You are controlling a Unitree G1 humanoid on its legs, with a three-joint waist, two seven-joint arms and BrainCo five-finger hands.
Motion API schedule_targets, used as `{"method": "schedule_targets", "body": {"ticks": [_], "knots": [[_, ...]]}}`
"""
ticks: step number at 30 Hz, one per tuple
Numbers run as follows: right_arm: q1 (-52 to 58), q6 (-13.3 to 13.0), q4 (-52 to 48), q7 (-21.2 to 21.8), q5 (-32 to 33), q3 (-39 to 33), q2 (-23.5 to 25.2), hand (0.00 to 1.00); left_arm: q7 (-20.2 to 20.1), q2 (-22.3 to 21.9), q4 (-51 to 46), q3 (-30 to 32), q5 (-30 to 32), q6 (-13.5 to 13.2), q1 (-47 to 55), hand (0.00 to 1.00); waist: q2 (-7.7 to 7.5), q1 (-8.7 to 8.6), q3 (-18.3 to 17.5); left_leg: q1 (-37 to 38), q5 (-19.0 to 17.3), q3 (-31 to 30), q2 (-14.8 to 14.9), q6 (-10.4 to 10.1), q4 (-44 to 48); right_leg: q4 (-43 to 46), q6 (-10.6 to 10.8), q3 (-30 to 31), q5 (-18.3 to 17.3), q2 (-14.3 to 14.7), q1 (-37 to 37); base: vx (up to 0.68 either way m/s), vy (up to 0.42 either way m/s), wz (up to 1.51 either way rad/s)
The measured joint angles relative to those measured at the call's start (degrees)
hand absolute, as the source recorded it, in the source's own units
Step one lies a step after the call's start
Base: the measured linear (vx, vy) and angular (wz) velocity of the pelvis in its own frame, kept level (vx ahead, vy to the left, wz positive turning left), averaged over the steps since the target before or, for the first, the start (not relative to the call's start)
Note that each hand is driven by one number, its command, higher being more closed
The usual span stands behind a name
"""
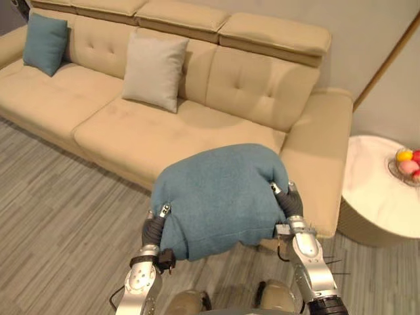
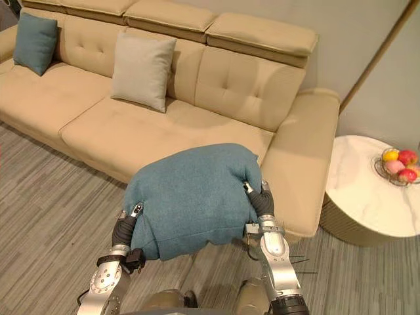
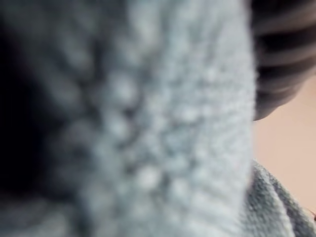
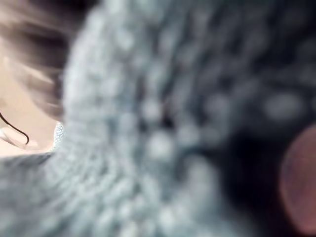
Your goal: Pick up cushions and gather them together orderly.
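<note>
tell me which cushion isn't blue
The light grey cushion leaning on the sofa back. Both others are teal: the far cushion at the sofa's end, the held cushion between left hand and right hand.

Soft cloth, hard stone-look
We see coarse, nubbly weave on the teal cushion (image 1: pixel 220 197) in front of the sofa (image 1: pixel 131 131), matt velvety beige upholstery on the sofa itself, and a smooth, faintly glossy marble-like top on the table (image 1: pixel 374 190) beside it.

The right sofa seat (image 1: pixel 164 134) lies bare ahead; grey cushion (image 1: pixel 152 71) leans behind it, armrest (image 1: pixel 321 151) bounds its right side
</note>
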Motion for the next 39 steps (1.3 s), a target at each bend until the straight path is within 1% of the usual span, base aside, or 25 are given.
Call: {"method": "schedule_targets", "body": {"ticks": [1, 3, 4, 5, 7, 8, 9, 11, 12, 13, 14, 15, 16, 17, 18, 19, 20, 21, 22, 23, 24, 27, 31, 34, 39], "knots": [[0.1, 0.0, 0.0, 0.0, -0.1, -0.3, 0.0, 1.0, 0.0, 0.0, 0.2, -0.1, 0.0, 0.0, -0.4, 1.0, -0.05, -0.17, 0.0, 1.3, -0.2, -0.2, 0.0, -0.2, -1.0, -3.4, 0.2, -0.6, 1.0, 1.0, -0.9, 0.47, -0.112, 0.49], [1.0, 0.0, -0.2, 0.0, -1.5, -1.4, -0.2, 1.0, -0.1, -0.1, 0.5, -0.5, 0.4, 0.0, -1.0, 1.0, 0.04, -1.58, -0.2, 5.9, -1.8, -2.0, -0.3, -3.3, -2.7, -11.9, -1.1, -3.5, 6.3, 3.2, -0.8, 0.57, -0.146, 0.53], [2.0, 0.0, -0.6, 0.0, -1.7, -1.5, -0.2, 1.0, -0.2, -0.2, 0.8, -0.8, 0.8, 0.0, -1.0, 1.0, 0.14, -1.71, -0.7, 7.1, -2.6, -2.5, -0.1, -4.4, -2.9, -11.8, -3.1, -2.7, 8.6, 4.1, -0.1, 0.59, -0.154, 0.55], [3.5, 0.0, -1.0, 0.0, -1.8, -2.5, -0.4, 1.0, -0.2, -1.0, 1.8, -1.3, 1.4, 0.0, -1.7, 1.0, 1.52, -1.84, -1.7, 8.3, -3.6, -3.2, 1.2, -6.1, -2.5, -9.3, -6.4, -2.8, 11.6, 4.8, 0.1, 0.62, -0.161, 0.45], [3.8, 0.1, -1.0, 0.0, -1.8, -3.8, -0.7, 1.0, -0.5, -2.3, 3.4, -1.6, 1.9, 0.0, -3.8, 1.0, 3.22, -2.23, -1.7, 5.1, -1.5, -2.8, 4.0, -10.4, 5.4, -6.7, -7.6, -5.4, 8.1, 5.8, 1.1, 0.59, -0.177, 0.35], [3.9, 0.5, -1.2, -0.1, -1.9, -4.2, -0.9, 1.0, -0.6, -2.9, 4.1, -1.6, 1.8, 0.2, -4.4, 1.0, 3.46, -2.23, -1.6, 1.6, 2.5, -2.0, 6.0, -12.4, 15.5, -7.8, -8.4, -5.8, 6.9, 7.2, 3.5, 0.57, -0.186, -0.03], [4.8, 1.5, -2.8, -0.5, -1.9, -4.2, -1.0, 1.0, -1.0, -3.2, 4.3, -1.6, 1.8, 0.4, -4.2, 1.0, 3.61, -1.91, -1.3, -2.2, 8.4, -0.8, 9.1, -11.8, 26.4, -10.0, -8.8, -5.4, 6.2, 8.9, 7.6, 0.56, -0.165, -0.28], [7.3, 1.5, -7.2, -1.4, -1.9, -4.4, -0.8, 1.0, -1.5, -3.4, 4.4, -2.4, 1.8, 0.5, -4.0, 1.0, 3.4, -1.03, -1.1, -5.9, 7.3, 2.7, 13.0, -10.2, 36.5, -14.2, -8.7, -3.9, 5.9, 10.8, 14.1, 0.44, -0.098, -0.46], [7.8, 1.5, -8.6, -1.5, -1.9, -4.6, -0.7, 1.0, -1.5, -3.5, 4.3, -2.6, 1.8, 0.5, -4.0, 1.0, 3.16, -0.97, -1.0, -6.7, 6.7, 4.0, 13.5, -9.1, 36.9, -15.1, -8.7, -3.4, 5.9, 10.8, 15.3, 0.5, -0.067, -0.59], [8.1, 1.1, -11.8, -1.6, -1.9, -4.7, -0.6, 1.0, -1.6, -3.9, 3.6, -2.5, 1.8, 0.5, -4.0, 1.0, 2.7, -0.75, -0.8, -9.3, 4.8, 6.6, 14.0, -6.2, 33.5, -17.0, -8.7, -0.2, 5.9, 10.4, 17.5, 0.38, -0.014, -0.63], [8.0, 0.8, -12.8, -1.6, -1.9, -4.8, -0.6, 1.0, -1.6, -4.2, 3.2, -2.5, 1.8, 0.5, -4.1, 1.0, 2.67, -0.31, -0.8, -10.2, 4.3, 6.7, 14.0, -5.5, 30.7, -17.6, -8.7, 1.1, 5.9, 10.4, 18.1, 0.35, 0.02, -0.9], [8.0, 0.4, -13.4, -1.6, -2.0, -4.8, -0.6, 1.0, -1.6, -4.4, 2.8, -2.5, 1.8, 0.4, -4.3, 1.0, 2.69, 0.43, -0.8, -10.9, 4.2, 6.1, 13.9, -5.5, 26.9, -17.9, -8.7, 2.8, 5.9, 10.4, 18.5, 0.27, 0.13, -1.3], [7.8, 0.1, -13.2, -1.6, -2.0, -4.9, -0.5, 1.0, -1.5, -4.4, 2.7, -2.3, 1.9, 0.2, -4.6, 1.0, 2.59, 1.4, -0.7, -11.4, 4.5, 2.2, 13.2, -6.1, 16.9, -17.9, -8.7, 6.4, 5.9, 10.4, 19.7, 0.26, 0.16, -1.17], [7.8, 0.1, -13.2, -1.6, -2.0, -4.9, -0.5, 1.0, -1.5, -4.4, 2.7, -2.3, 1.9, 0.2, -4.6, 1.0, 2.61, 1.49, -0.7, -11.2, 4.6, 1.3, 12.8, -6.3, 15.2, -17.9, -8.6, 7.0, 5.9, 10.4, 19.9, 0.28, 0.249, -1.17], [7.8, 0.1, -12.8, -1.6, -2.1, -4.9, -0.5, 1.0, -1.5, -4.4, 2.7, -2.3, 1.9, 0.2, -4.5, 1.0, 2.66, 1.78, -0.7, -10.6, 5.5, -1.4, 12.1, -7.7, 10.1, -17.9, -8.3, 8.4, 5.8, 10.4, 20.4, 0.21, 0.27, -1.12], [7.9, 0.1, -12.1, -1.6, -2.1, -4.9, -0.5, 1.0, -1.5, -4.4, 2.6, -2.3, 2.0, 0.1, -4.4, 1.0, 3.14, 2.07, -0.8, -7.8, 11.4, -5.8, 11.3, -10.2, -0.1, -17.7, -4.8, 11.3, 4.6, 10.6, 21.0, 0.2, 0.296, -1.35], [7.8, 0.1, -12.1, -1.6, -2.1, -4.9, -0.7, 1.0, -1.5, -4.6, 2.6, -2.4, 2.1, 0.1, -4.0, 1.0, 4.12, 1.96, -1.1, -7.2, 16.3, -7.4, 11.6, -11.8, -2.9, -18.0, -2.5, 12.9, 3.3, 11.3, 21.3, 0.18, 0.343, -1.39], [7.5, 0.0, -10.1, -1.5, -2.1, -4.9, 0.7, 1.0, -1.4, -4.2, 3.6, -2.1, 2.6, 0.2, -4.2, 1.0, 3.51, 1.53, -1.1, -6.2, 13.0, -7.2, 11.3, -13.4, -2.5, -19.0, -0.7, 15.0, 3.0, 10.9, 21.5, 0.12, 0.275, -0.87], [7.9, 0.1, -9.4, -1.5, -2.1, -4.9, 1.6, 1.0, -1.4, -3.8, 3.7, -2.1, 2.8, 0.3, -4.1, 1.0, 2.59, 1.06, -1.3, -5.5, 13.1, -6.0, 10.6, -13.1, -3.1, -19.4, 0.0, 15.9, 3.6, 10.0, 21.1, 0.15, 0.344, -0.92], [8.7, 0.1, -8.9, -1.5, -2.2, -4.9, 3.1, 1.0, -1.4, -3.0, 3.5, -2.0, 3.0, 0.2, -3.8, 1.0, 0.44, 0.78, -1.5, -4.1, 12.9, -2.4, 9.1, -12.0, -5.4, -20.3, 1.2, 18.6, 3.9, 7.6, 20.7, 0.1, 0.279, -0.88], [8.7, 0.1, -8.7, -1.4, -2.2, -4.9, 3.4, 1.0, -1.4, -2.6, 3.5, -2.0, 3.0, 0.2, -3.1, 1.0, -0.24, 0.42, -1.7, -3.4, 12.8, 0.2, 8.1, -11.4, -6.0, -20.9, 2.2, 20.7, 4.6, 6.2, 19.9, 0.1, 0.272, -0.91], [8.5, 0.1, -7.8, -1.3, -3.3, -4.5, 3.7, 1.0, -1.4, -2.6, 3.5, -1.7, 3.2, 0.3, -2.1, 1.0, -0.42, 0.21, -1.6, -2.9, 11.8, 5.7, 6.7, -9.7, -6.1, -22.2, 4.1, 25.6, 6.1, 4.2, 17.7, 0.02, 0.169, -0.86], [5.0, 0.2, -3.9, -1.5, -4.0, -2.8, 3.7, 1.0, -1.3, -2.5, 3.5, 1.2, 4.8, 0.3, -2.8, 1.0, -0.6, 0.13, -1.4, -3.5, 11.7, 10.4, 7.0, -9.4, -6.8, -24.0, 3.9, 29.1, 9.0, 4.6, 14.2, -0.04, 0.058, -0.72], [1.0, 0.1, -3.1, -3.2, -5.0, -2.5, 3.5, 1.0, 1.0, -2.3, 3.5, 2.1, 8.2, 0.3, -6.9, 1.0, -0.69, -0.25, -1.1, -7.3, 11.7, 11.0, 7.5, -9.4, -6.3, -25.9, 3.4, 28.7, 11.6, 4.9, 10.8, -0.09, -0.024, -0.27], [-16.1, -0.1, 2.4, -10.4, -6.8, -2.4, 3.2, 1.0, 8.3, -0.4, 6.5, 3.8, 9.2, 0.0, -24.2, 1.0, -0.54, -0.15, 4.9, -15.5, 12.9, 10.1, 8.6, -8.2, -3.1, -26.9, 3.0, 26.0, 16.0, 5.3, 4.7, -0.15, -0.034, -0.04]]}}
